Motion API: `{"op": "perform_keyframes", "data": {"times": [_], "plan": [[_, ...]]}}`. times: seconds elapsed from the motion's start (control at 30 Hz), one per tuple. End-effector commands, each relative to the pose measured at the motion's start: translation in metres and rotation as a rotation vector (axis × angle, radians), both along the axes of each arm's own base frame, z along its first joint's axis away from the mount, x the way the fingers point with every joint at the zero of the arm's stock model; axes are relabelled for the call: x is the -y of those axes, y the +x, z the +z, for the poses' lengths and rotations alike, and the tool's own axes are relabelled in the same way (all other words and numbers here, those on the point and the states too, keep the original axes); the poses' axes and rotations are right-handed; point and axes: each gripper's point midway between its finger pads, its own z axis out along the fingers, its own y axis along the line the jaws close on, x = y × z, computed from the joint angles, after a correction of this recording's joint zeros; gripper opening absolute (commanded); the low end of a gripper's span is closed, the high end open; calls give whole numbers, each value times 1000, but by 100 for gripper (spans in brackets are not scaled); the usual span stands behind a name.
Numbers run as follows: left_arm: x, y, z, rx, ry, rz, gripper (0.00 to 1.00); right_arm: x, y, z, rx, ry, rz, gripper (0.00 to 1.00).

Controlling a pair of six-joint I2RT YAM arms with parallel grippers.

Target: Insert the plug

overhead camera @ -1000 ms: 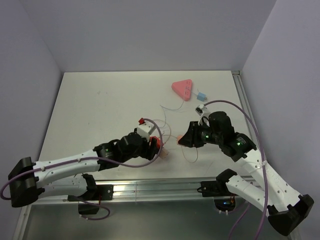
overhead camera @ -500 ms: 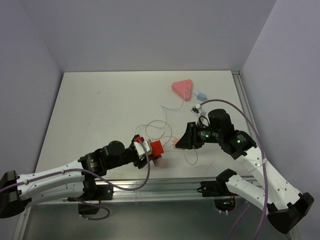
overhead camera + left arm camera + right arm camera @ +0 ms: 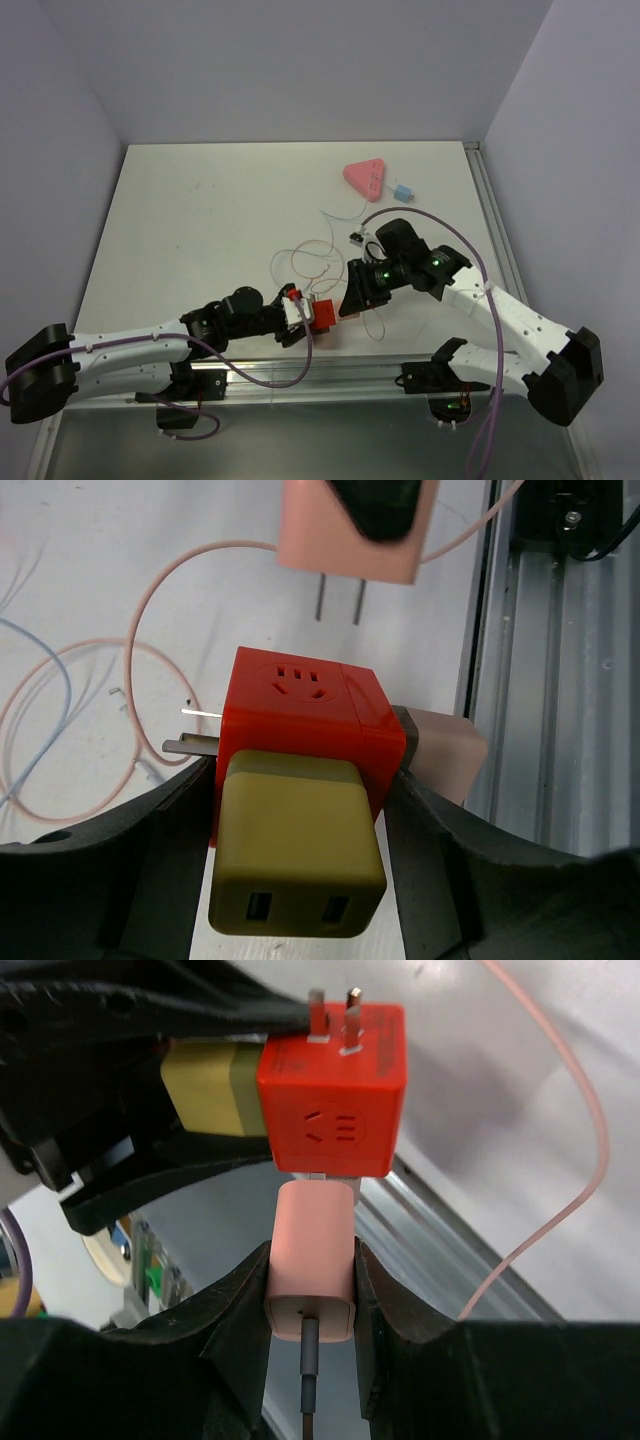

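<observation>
The light-blue plug [image 3: 403,190] lies on the table beside the pink triangular socket strip [image 3: 365,178], far from both grippers. My left gripper [image 3: 308,314] [image 3: 300,780] is shut on an orange-red socket cube [image 3: 300,710] [image 3: 335,1100] that carries an olive USB adapter [image 3: 295,850]. My right gripper [image 3: 348,298] [image 3: 312,1260] is shut on a pale pink two-pronged block [image 3: 312,1250] [image 3: 350,530] on a thin cable. Its prongs point at the cube's socket face, a small gap away.
Thin pink and white cables [image 3: 310,262] loop over the table's middle. The metal rail [image 3: 330,375] runs along the near edge, just below the grippers. Something pale pink [image 3: 447,755] sits behind the cube by my left gripper's right finger.
My left gripper has carried the orange-red cube right, toward the near edge. My right gripper has moved left and down with the pink block, up to the cube.
</observation>
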Motion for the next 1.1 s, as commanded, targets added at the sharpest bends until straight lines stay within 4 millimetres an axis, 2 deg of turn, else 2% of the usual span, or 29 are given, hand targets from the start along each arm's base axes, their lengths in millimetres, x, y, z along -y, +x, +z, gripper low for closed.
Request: {"op": "perform_keyframes", "data": {"times": [0.0,0.1,0.27,0.3,0.33,0.4,0.43,0.5,0.53,0.6,0.83,1.07], "plan": [[18,-5,29,29,-156,-81,0,-6,-8,8,5,-23,68,0],[18,-7,19,-3,-148,-104,0,-5,-13,4,-20,-50,107,0],[20,-1,20,-27,-171,-76,0,-3,-14,-7,-66,-104,124,0],[21,-2,15,-40,-165,-77,0,-5,-14,-10,-85,-109,130,0],[24,0,21,-50,-199,-61,0,-6,-13,-11,-91,-112,130,0],[25,-1,16,-72,-217,-53,0,-7,-10,-13,-98,-127,135,0],[28,0,28,-69,-283,-50,0,-7,-9,-15,-105,-139,135,0],[25,-2,15,-109,-304,-32,0,-9,-5,-16,-112,-156,136,0],[26,-1,21,-106,-343,-27,0,-7,-3,-18,-110,-176,128,0],[27,-2,6,-120,-309,-25,0,-9,1,-19,-115,-192,134,0],[37,-2,-16,-137,-258,-34,0,-11,7,-27,-150,-233,123,0],[33,-5,-31,-154,-222,-31,0,-11,7,-47,-194,-261,109,0]]}}
